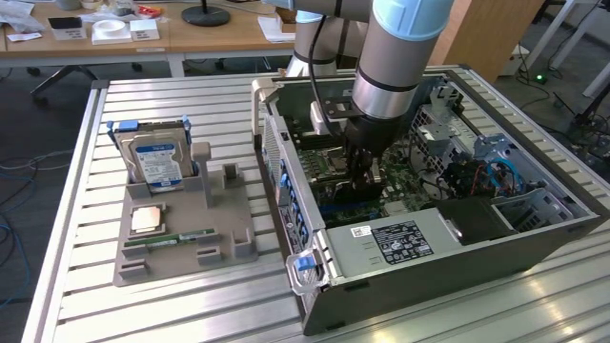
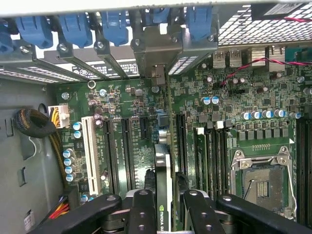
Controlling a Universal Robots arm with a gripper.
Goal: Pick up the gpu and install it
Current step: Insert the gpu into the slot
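The grey-and-pale-blue robot arm (image 1: 396, 50) reaches straight down into the open black computer case (image 1: 458, 243), which lies on its side on the slatted aluminium table (image 1: 191, 300). Its black pincer (image 1: 364, 171) is deep inside, right over the green motherboard (image 1: 333, 164).

From the wrist view, the gpu (image 2: 163, 180), a thin dark card seen edge-on with a green logo on its top edge, stands upright between the pincer's (image 2: 163, 214) black fingers (image 2: 142, 209). The fingers sit close on either side of the card, yet whether they clamp it or have just let go cannot be told. The card's long edge runs along a dark expansion slot of the motherboard (image 2: 253, 97), and its grey metal end bracket (image 2: 156, 48) meets the case's rear wall among the blue plastic retainer clips (image 2: 73, 27). A white expansion slot (image 2: 91, 153) lies beside it, and the empty silver processor socket (image 2: 261, 180) sits on the card's other side.

Out on the table, towards the exterior view's left, a grey plastic parts holder (image 1: 181, 229) stands well apart from the case. A blue-labelled boxy hard drive (image 1: 157, 161) stands upright in it, a slim green memory stick (image 1: 171, 238) lies flat near its front, and a square silver processor chip (image 1: 146, 219) rests between them.
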